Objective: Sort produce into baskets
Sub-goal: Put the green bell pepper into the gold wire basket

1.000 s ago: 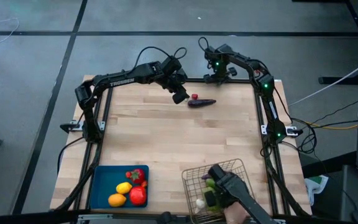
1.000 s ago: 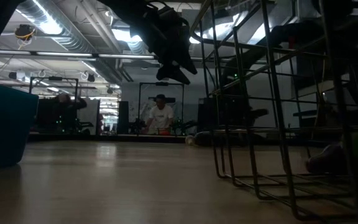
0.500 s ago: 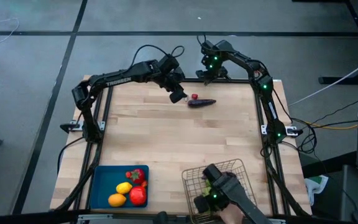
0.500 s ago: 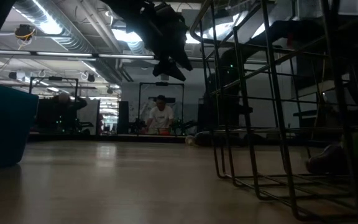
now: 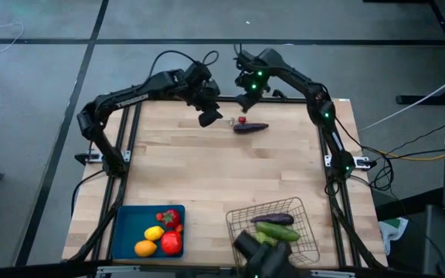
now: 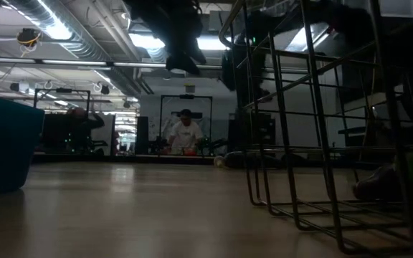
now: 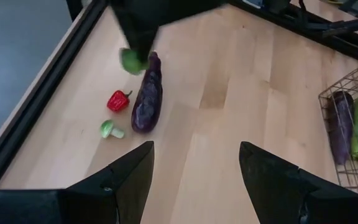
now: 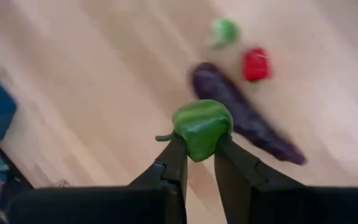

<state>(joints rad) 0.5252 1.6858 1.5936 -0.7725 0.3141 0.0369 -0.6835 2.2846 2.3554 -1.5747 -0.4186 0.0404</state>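
Table: pale wood planks, smooth, matt, faint grain. Frame around it: dark metal rails.
Wire basket: bare metal mesh, thin rods, dull shine.
Blue tray: solid plastic, smooth, slight sheen.
Green pepper between right gripper fingers: glossy, plastic-looking skin.
Eggplant ahead of left gripper: dark purple, glossy, lightly ribbed.
Small red pepper beside it: shiny.
Gripper fingers: dark, matt plastic look.

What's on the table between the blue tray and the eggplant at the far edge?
Nothing: the high view shows bare wood between the blue tray and the eggplant.
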